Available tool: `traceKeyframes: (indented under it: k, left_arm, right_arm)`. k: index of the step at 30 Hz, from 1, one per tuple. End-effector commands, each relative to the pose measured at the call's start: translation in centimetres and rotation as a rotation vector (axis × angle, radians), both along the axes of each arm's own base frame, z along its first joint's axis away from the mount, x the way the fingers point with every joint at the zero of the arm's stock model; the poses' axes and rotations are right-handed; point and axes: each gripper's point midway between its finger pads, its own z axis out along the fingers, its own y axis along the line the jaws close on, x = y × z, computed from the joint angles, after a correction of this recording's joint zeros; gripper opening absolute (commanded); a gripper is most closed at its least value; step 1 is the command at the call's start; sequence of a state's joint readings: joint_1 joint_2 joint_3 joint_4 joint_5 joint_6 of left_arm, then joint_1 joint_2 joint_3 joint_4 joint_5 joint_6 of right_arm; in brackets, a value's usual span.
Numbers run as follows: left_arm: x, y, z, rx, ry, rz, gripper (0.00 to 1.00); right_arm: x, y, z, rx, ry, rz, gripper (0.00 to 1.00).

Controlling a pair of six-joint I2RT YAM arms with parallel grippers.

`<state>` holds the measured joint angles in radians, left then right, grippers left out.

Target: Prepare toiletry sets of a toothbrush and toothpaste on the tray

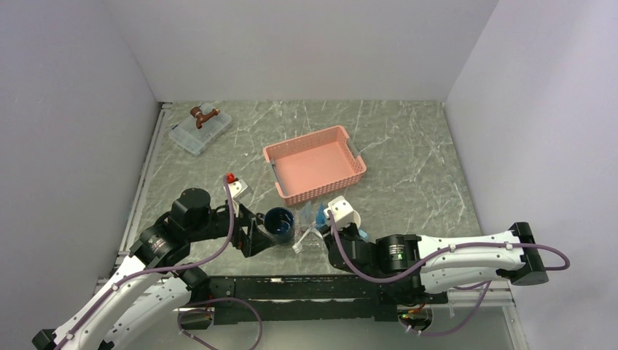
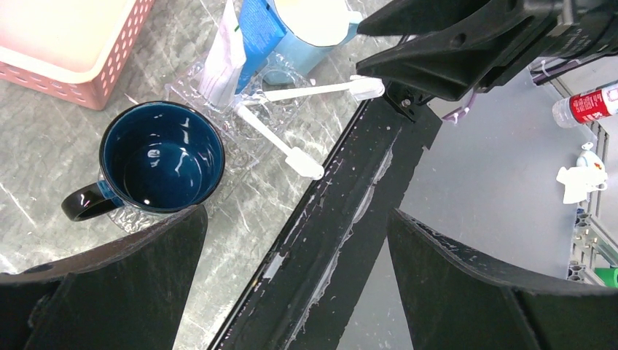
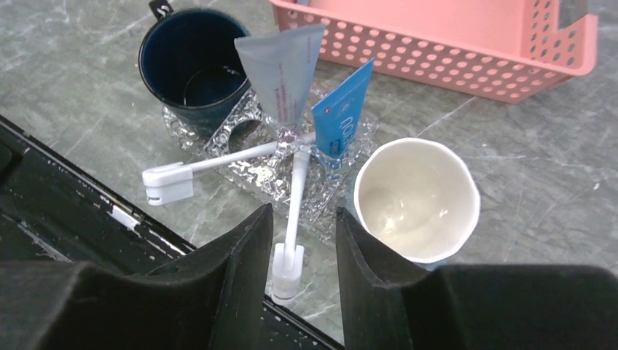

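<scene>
A clear bumpy tray point(image 3: 251, 173) lies near the table's front edge. Two white toothbrushes cross on it: one point(image 3: 218, 160) points left, the other point(image 3: 294, 211) runs toward me, its head off the tray. Two toothpaste tubes lean on the tray, a greyish one point(image 3: 280, 73) and a blue one point(image 3: 341, 117). My right gripper point(image 3: 302, 211) is open, its fingers well above the near toothbrush. My left gripper point(image 2: 295, 213) is wide open and holds nothing, hovering over the table edge beside the dark blue mug point(image 2: 160, 157).
A dark blue mug point(image 3: 193, 62) sits on the tray's left end. A light blue cup point(image 3: 415, 197) stands at its right. A pink lattice basket point(image 1: 315, 162) lies behind them. A clear lidded box point(image 1: 199, 131) sits far back left. A black rail point(image 2: 328, 219) runs along the front edge.
</scene>
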<state>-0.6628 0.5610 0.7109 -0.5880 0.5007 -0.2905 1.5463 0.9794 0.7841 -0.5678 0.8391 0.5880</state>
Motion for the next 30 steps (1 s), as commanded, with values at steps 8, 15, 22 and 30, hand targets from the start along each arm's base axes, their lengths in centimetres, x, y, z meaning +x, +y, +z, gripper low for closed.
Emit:
traceKeyframes:
  k: [8,15,22,30]
  left_arm:
    - [1.8,0.8,1.0,0.027,-0.059,0.095,0.99]
    - [3.8,2.6,2.7,0.074,-0.135,0.235,0.99]
    - [7.1,6.1,3.5,0.189,-0.17,0.483,0.99]
    - [9.2,9.1,4.3,0.271,-0.201,0.681,0.99]
  right_arm:
    - [2.1,-1.5,6.5,0.04,-0.142,-0.097,0.55]
    - [4.7,-3.1,8.2,0.002,-0.175,-0.149,0.6]
    - [9.0,-5.9,9.6,0.035,-0.17,-0.224,0.63]
    - [13.0,-8.8,9.1,0.056,-0.118,-0.358,0.71]
